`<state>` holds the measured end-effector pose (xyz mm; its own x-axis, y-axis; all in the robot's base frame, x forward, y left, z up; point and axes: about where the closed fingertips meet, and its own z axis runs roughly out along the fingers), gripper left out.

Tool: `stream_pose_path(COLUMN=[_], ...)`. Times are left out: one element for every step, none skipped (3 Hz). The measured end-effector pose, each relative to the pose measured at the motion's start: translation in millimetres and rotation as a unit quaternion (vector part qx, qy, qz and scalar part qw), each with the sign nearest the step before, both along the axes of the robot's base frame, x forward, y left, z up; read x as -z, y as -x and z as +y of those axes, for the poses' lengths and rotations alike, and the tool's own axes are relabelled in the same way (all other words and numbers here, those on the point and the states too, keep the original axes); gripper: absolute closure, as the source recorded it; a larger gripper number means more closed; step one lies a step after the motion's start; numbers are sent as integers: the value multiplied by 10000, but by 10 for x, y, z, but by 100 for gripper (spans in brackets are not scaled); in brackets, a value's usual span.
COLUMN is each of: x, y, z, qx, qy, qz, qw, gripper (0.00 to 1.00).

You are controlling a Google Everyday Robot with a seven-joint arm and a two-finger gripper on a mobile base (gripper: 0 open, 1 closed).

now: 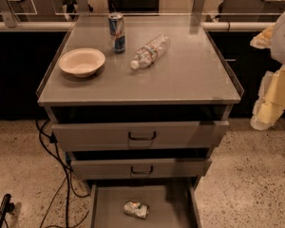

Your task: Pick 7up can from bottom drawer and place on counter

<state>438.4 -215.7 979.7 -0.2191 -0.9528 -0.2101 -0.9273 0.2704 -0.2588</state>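
Note:
The 7up can (136,209), small, silvery with green marks and dented, lies on its side on the floor of the open bottom drawer (171,208) at the bottom of the view. The counter (194,80) is the flat grey cabinet top above it. My gripper (271,99), white and pale yellow, hangs at the right edge of the view, beside the counter's right rim. It is well above and to the right of the drawer, and far from the can.
On the counter stand a tall blue-and-silver can (117,32) and a cream bowl (81,61), and a clear plastic bottle (150,51) lies on its side. Two grey drawer fronts (141,136) with black handles sit above the open drawer. Black cables (57,175) run over the floor at left.

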Motion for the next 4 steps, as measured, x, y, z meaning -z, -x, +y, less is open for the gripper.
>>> stream_pose_path(x=[0,218,605,987], y=[0,239,532,677], z=[0,141,300,479], qx=[0,38,34,-90], qy=[0,-667,-1449,-2223], qz=[0,81,202,318], qw=[10000,9977,9892,9744], gripper=[0,0,0,0])
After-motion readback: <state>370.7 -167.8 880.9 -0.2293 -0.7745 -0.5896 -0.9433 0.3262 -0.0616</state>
